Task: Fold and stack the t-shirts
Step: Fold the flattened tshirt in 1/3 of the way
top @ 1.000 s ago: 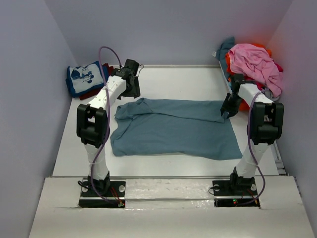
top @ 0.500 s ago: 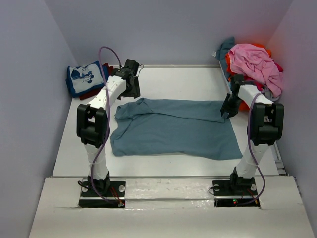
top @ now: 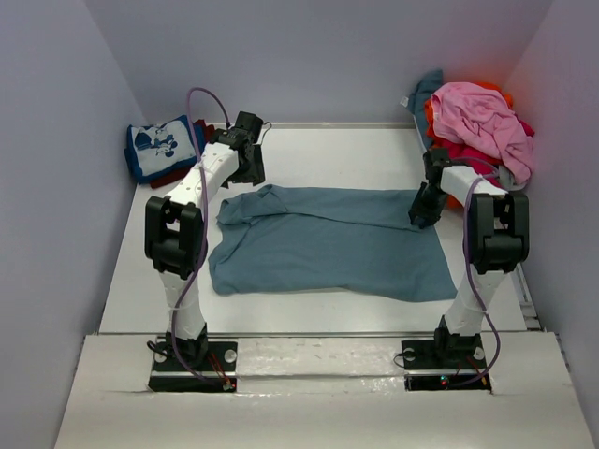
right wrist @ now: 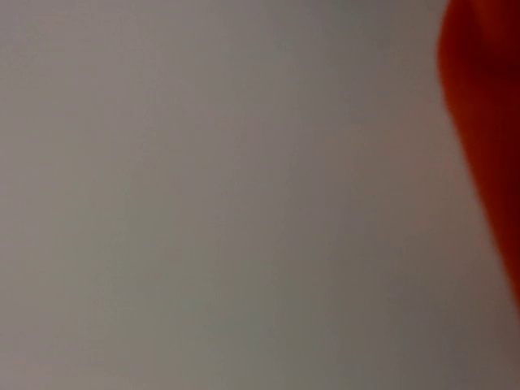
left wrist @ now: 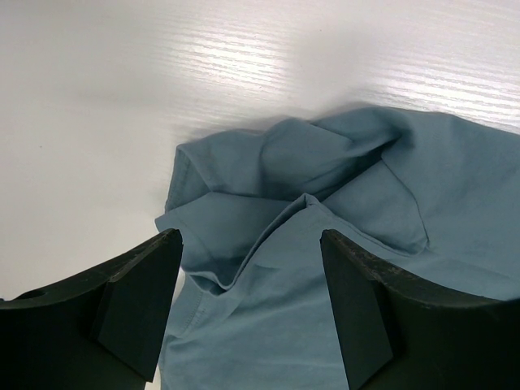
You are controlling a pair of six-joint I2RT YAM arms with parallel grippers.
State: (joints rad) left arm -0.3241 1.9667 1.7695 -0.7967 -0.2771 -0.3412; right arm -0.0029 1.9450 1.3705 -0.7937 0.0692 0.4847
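Top external view. A slate-blue t-shirt (top: pixel 328 245) is spread nearly flat at frame centre on the white table (top: pixel 328 150), with its upper left corner bunched. The left gripper (top: pixel 247 171) hangs just above that bunched corner. The right gripper (top: pixel 420 211) is placed at the shirt's upper right corner; whether cloth is pinched there cannot be told from this view. A folded blue tee with white cartoon print (top: pixel 159 147) is seen at upper left, lying on a dark red tee (top: pixel 174 177). An unfolded heap at upper right is topped by a pink tee (top: pixel 482 114), with orange, red and teal cloth showing under it.

Left wrist view. The two dark fingers (left wrist: pixel 134 305) are held wide apart with nothing between them. The rumpled sleeve and doubled hem lie across the middle of the frame.

Right wrist view. Only a grey blur is given, with an orange-red smear (right wrist: pixel 487 130) at the right edge. No fingers are shown, so the jaw state cannot be told.

Handling, as judged: the cloth is light, limp and likely to drag and wrinkle. A hold is best taken on a doubled hem or seam at a corner.
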